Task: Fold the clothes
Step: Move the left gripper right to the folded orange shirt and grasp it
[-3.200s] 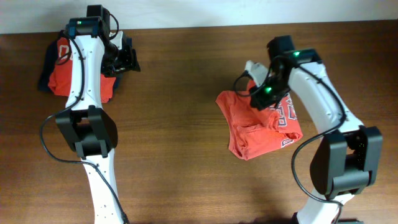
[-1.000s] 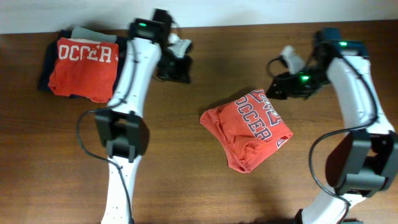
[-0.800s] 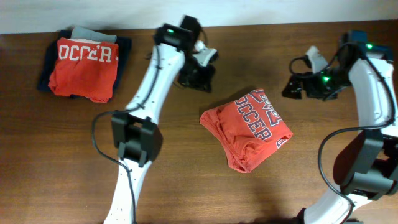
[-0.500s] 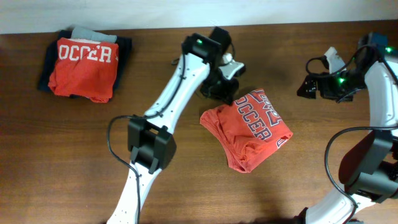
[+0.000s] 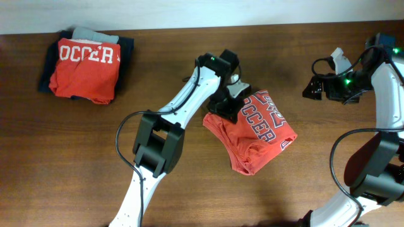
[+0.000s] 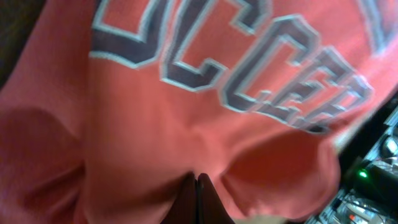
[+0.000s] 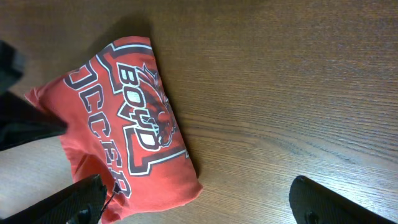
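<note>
The coral-red T-shirt [image 5: 262, 135] lies folded, lettering up, at about 4 o'clock from the middle of the table [image 5: 76, 157]. The left gripper [image 5: 228, 104] sits at the shirt's 10 o'clock edge, its fingers [image 6: 186, 202] pressed together with the tips just above the fabric. The right gripper [image 5: 312, 88] hangs well apart at the shirt's 2 o'clock, jaws spread wide and holding nothing. A stack of folded clothes [image 5: 85, 66] rests at the table's 10 o'clock corner.
</note>
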Motion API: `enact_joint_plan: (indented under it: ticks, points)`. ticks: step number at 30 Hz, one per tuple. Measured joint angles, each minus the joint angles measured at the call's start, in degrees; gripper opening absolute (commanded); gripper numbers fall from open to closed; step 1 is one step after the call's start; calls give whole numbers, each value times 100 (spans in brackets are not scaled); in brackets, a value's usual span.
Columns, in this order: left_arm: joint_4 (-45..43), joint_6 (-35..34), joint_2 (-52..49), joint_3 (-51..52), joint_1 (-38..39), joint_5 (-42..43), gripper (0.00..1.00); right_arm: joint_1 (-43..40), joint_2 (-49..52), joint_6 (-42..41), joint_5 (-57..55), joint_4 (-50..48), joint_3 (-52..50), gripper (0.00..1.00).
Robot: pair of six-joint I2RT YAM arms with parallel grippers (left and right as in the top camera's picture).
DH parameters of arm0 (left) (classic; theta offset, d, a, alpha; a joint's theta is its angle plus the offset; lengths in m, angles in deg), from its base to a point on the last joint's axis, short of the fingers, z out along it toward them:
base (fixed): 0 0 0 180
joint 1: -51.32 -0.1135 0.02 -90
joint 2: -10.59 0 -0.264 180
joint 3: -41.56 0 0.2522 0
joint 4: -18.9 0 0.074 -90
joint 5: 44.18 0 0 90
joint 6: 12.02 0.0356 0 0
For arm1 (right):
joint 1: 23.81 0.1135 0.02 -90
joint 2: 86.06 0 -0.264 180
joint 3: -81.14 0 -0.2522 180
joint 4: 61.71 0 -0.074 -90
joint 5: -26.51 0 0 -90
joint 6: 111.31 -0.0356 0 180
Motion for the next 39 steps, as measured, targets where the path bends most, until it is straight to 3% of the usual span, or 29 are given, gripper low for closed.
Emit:
enact_joint_plan:
  ticks: [5,10,20,28,33,39]
  points:
    - [-682,-4,0,599,-111,-66,0,0,0,2,0,-2,0,99]
    - [-713,-4,0,675,-164,-24,0,0,0,2,2,0,0,99]
    - [796,22,24,-1051,-160,9,0,0,0,0,0,-2,0,99]
    - [1458,1104,13,-844,68,977,0,0,0,0,0,-2,0,99]
    - [1401,1731,11,-422,350,1585,0,0,0,0,2,0,0,99]
    - [911,1971,11,-57,492,1875,0,0,0,0,0,-2,0,99]
